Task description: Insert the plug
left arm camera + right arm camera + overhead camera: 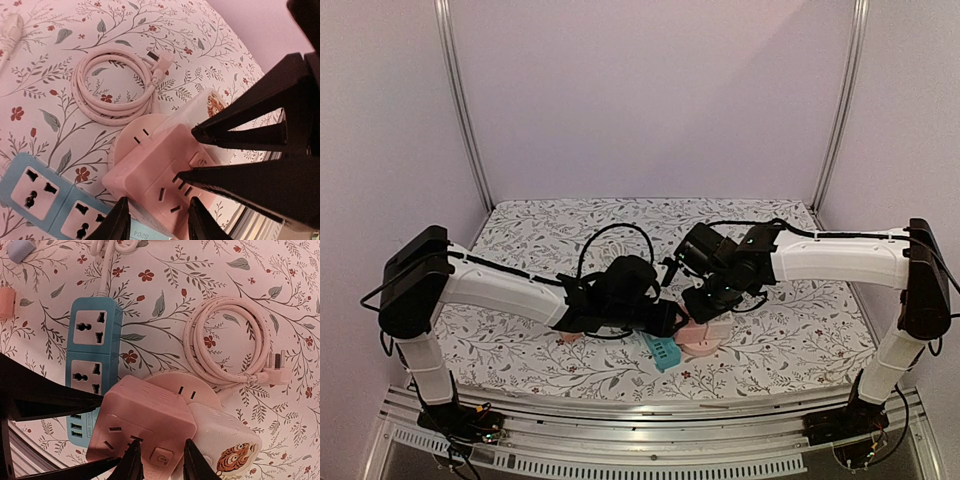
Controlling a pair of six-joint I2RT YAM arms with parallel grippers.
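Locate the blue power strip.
Top view: the blue power strip lies front-centre on the table, immediately left of the pink socket cube.

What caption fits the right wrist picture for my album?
Right gripper is part open at a pink socket cube beside a blue power strip and coiled pink cable.

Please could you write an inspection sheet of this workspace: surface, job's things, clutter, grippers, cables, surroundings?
Surface: floral tablecloth, lying flat.
Job's things: pink socket cube on a round pink base, white cube with a tiger sticker against it; blue power strip beside them; plug lies loose, not inserted.
Clutter: small blue item and small pink item, not identifiable.
Grippers: right gripper fingers part open at the pink socket cube; left gripper fingers straddle its corner, grip unclear.
Cables: coiled pink cable ends in the plug; black cable loops over the left arm.
Surroundings: lilac walls, metal posts.
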